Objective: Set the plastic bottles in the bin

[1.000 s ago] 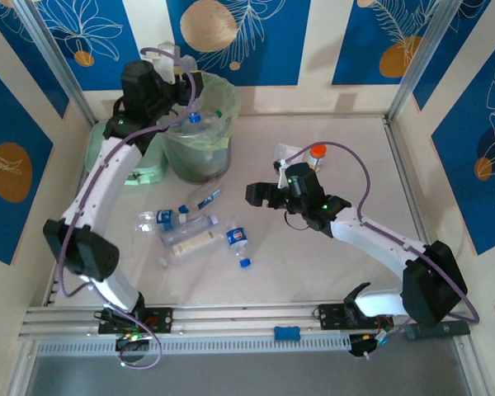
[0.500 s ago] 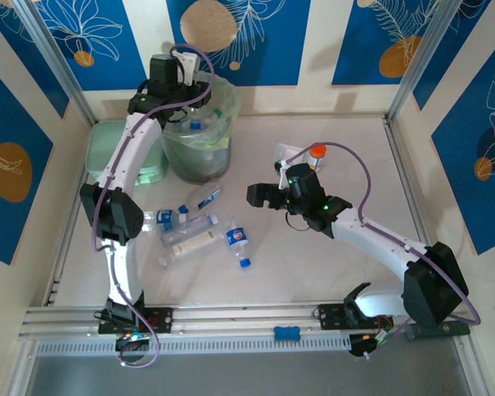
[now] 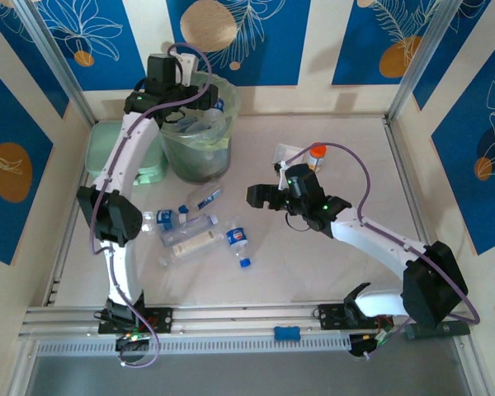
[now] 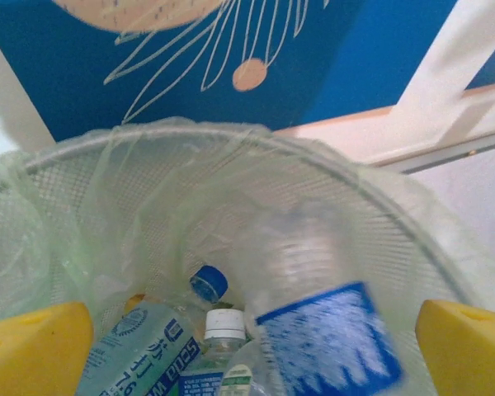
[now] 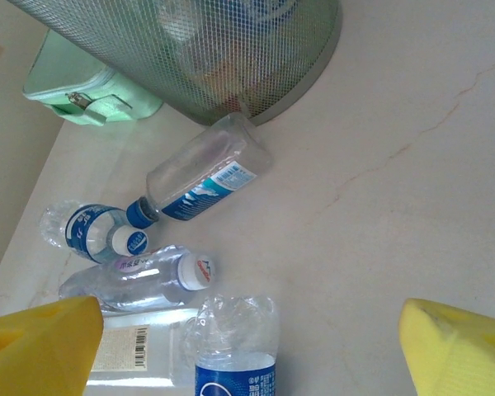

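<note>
Your left gripper (image 4: 249, 346) hangs over the bin (image 3: 200, 165), upper left of the top view, jaws wide. A blurred blue-labelled bottle (image 4: 318, 318) sits between them, touching neither. Your right gripper (image 5: 249, 351) is spread, empty, above loose bottles (image 3: 200, 235) at centre-left.

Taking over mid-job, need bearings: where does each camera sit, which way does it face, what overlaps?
Top external: above, behind the bases, looking down; both arms, left claw over the bin, right claw mid-table.
Left wrist: looks down into the bin; yellow fingertips flank a blurred bottle.
Right wrist: low, faces the bin's base and lying bottles; yellow fingertips at lower corners.
Shared: the bin, in all three.
</note>
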Tool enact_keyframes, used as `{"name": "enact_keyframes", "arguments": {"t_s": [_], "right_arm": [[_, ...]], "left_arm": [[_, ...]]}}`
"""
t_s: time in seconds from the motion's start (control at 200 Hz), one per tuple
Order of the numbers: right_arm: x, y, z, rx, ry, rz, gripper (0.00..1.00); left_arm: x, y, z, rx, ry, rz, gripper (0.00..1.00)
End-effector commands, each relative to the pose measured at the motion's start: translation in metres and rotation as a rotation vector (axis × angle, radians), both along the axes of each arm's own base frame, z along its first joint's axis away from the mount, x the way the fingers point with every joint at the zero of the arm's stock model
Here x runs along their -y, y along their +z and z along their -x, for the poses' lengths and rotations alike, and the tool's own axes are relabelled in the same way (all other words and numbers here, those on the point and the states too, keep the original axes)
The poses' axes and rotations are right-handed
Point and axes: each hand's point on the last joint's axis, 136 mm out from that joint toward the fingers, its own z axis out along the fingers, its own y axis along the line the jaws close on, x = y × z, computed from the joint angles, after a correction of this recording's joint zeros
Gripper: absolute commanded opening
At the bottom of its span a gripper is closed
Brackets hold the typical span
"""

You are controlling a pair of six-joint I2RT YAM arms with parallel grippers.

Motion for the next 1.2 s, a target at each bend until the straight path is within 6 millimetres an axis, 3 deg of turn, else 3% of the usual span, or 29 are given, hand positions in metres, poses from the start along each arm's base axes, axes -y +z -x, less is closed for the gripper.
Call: {"name": "enact_keyframes", "arguments": {"t_s": [0.0, 0.09, 0.235, 0.45, 0.695, 0.985, 1.196], "right_arm": [[-0.008, 0.003, -0.002, -0.009, 0.014, -0.009, 0.93], [-0.011, -0.001, -0.002, -0.026, 0.020, -0.007, 0.93], [-0.015, -0.005, -0.002, -0.049, 0.022, 0.003, 0.93], [-0.022, -0.013, 0.000, -0.103, 0.046, 0.021, 0.93], [-0.045, -0.029, 0.009, -0.188, 0.120, 0.035, 0.93], [-0.051, -0.053, 0.027, -0.275, 0.166, 0.112, 0.93], [-0.053, -0.072, 0.046, -0.331, 0.207, 0.213, 0.92]], "left_arm": [[-0.002, 0.076, 0.039, 0.127, -0.035, 0.104, 1.00], [0.001, 0.091, 0.060, 0.160, -0.067, 0.179, 1.00], [0.003, 0.096, 0.097, 0.217, -0.114, 0.291, 1.00], [-0.014, 0.067, 0.150, 0.260, -0.074, 0.427, 1.00], [-0.034, -0.012, 0.188, 0.144, 0.043, 0.566, 1.00], [-0.054, -0.110, 0.214, -0.050, 0.196, 0.579, 1.00], [-0.055, -0.149, 0.214, -0.120, 0.250, 0.667, 1.00]]}}
